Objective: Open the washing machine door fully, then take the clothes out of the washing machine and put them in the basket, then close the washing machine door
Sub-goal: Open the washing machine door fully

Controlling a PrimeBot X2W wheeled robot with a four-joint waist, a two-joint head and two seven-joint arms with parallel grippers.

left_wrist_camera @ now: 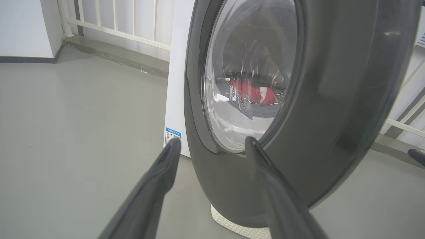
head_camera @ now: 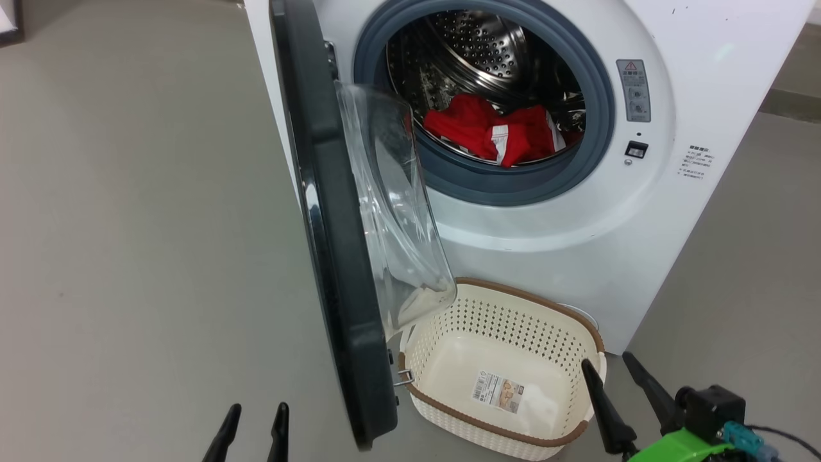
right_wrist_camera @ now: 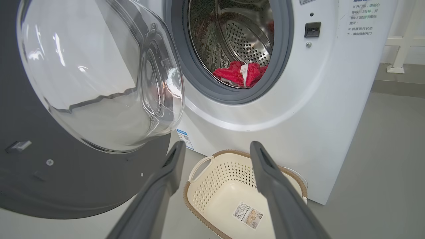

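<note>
Right gripper (head_camera: 606, 360): wide open, empty, nearer arm
Clothes (head_camera: 487, 131): inside washing machine (head_camera: 545, 244), ahead and above it, beyond basket (head_camera: 513, 298)
Left gripper (head_camera: 256, 410): open, empty, washing machine door (head_camera: 333, 256) at its right

Grey floor (head_camera: 128, 224), smooth, a few faint scuffs. Along its far edge, a low grey kerb (left_wrist_camera: 113, 56) carries a white railing (left_wrist_camera: 116, 20) of upright bars. White wall (left_wrist_camera: 23, 30) at far corner, dark skirting (left_wrist_camera: 26, 59) at its foot.
</note>
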